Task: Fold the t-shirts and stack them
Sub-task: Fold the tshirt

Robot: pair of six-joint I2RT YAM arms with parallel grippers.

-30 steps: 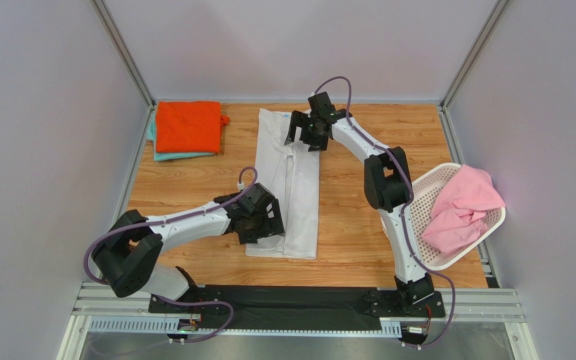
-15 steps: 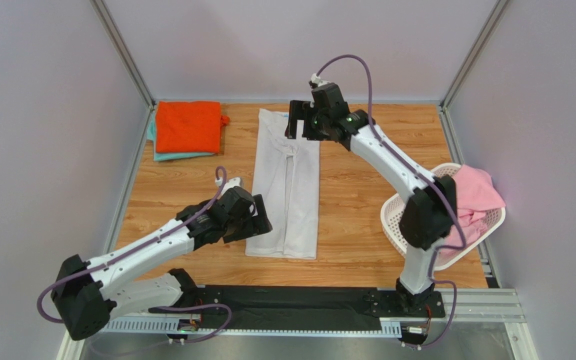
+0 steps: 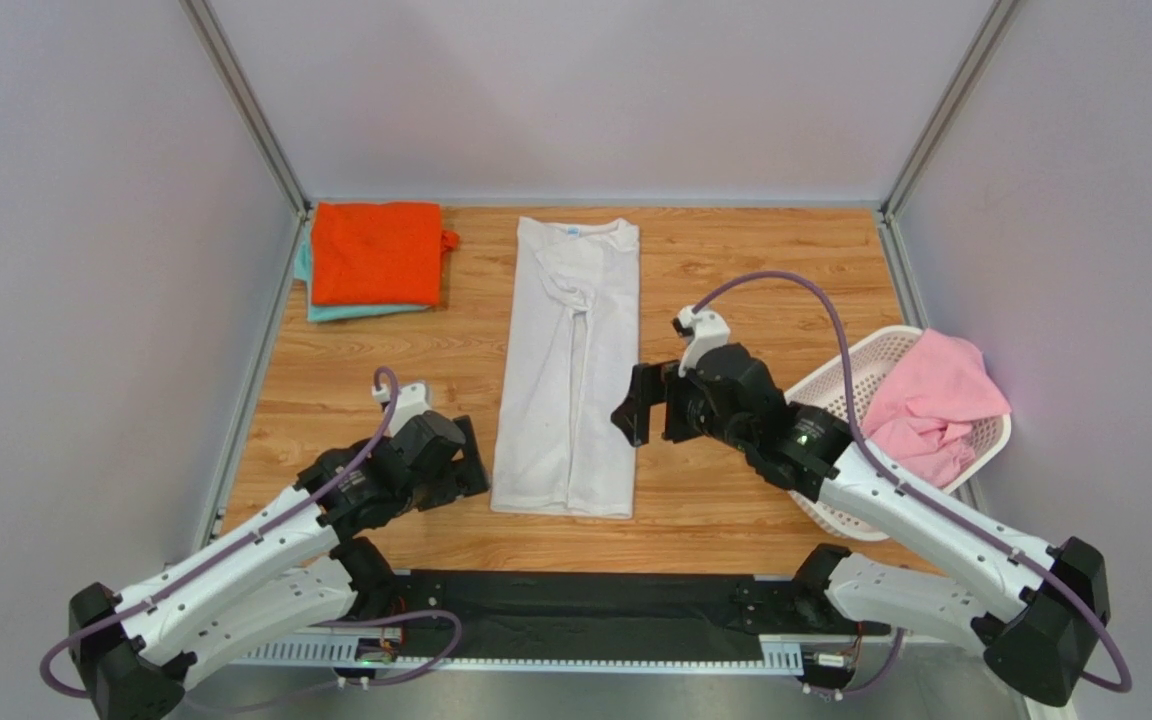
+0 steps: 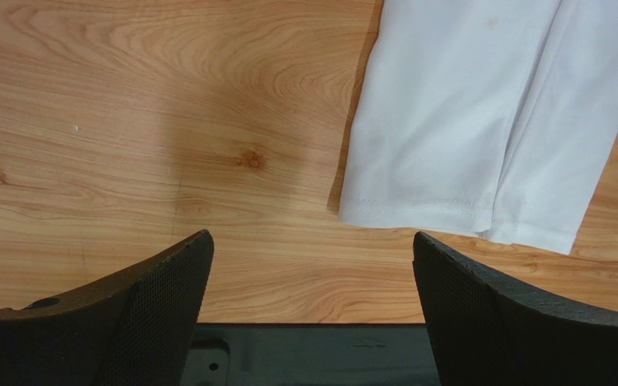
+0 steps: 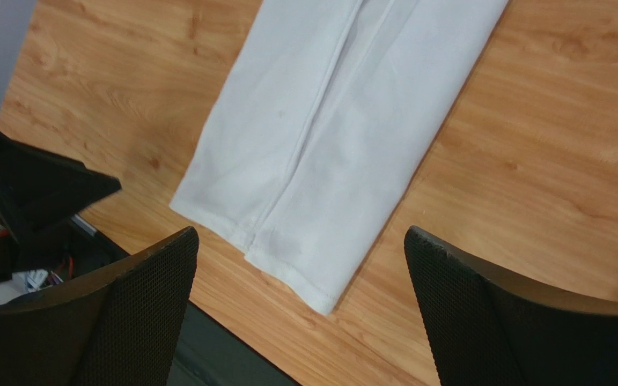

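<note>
**Both jaws wide apart beside the long white t-shirt**

The white t-shirt (image 3: 570, 360) lies flat in the middle of the table (image 3: 748, 285), folded into a long narrow strip. Its collar end points away from the arm bases, with the small blue neck label (image 3: 582, 231) showing there, and its hem end lies nearest them. A fold line runs down its length.

Well off to the left of its collar end sits the orange t-shirt (image 3: 376, 251), folded square. It rests on a teal t-shirt (image 3: 349, 312), whose edge peeps out along the left and near sides. Over to the right of the white t-shirt, the pink t-shirt (image 3: 928, 398) lies bunched in the white basket (image 3: 871, 357).

Now the arms. The left arm (image 3: 229, 558) stretches low toward the hem end. The left jaws sit just left of the white t-shirt's near left corner, not on the cloth. The left wrist view shows it plainly: jaws apart, nothing gripped, only bare wood between them, and the hem corner just ahead.

The right arm (image 3: 913, 503) crosses in front of the basket. The right jaws hang by the white t-shirt's right edge, about level with its lower half. From the right wrist view the jaws are spread wide and empty. The hem end of the white t-shirt lies below and between them, and they look clear of the cloth.
</note>
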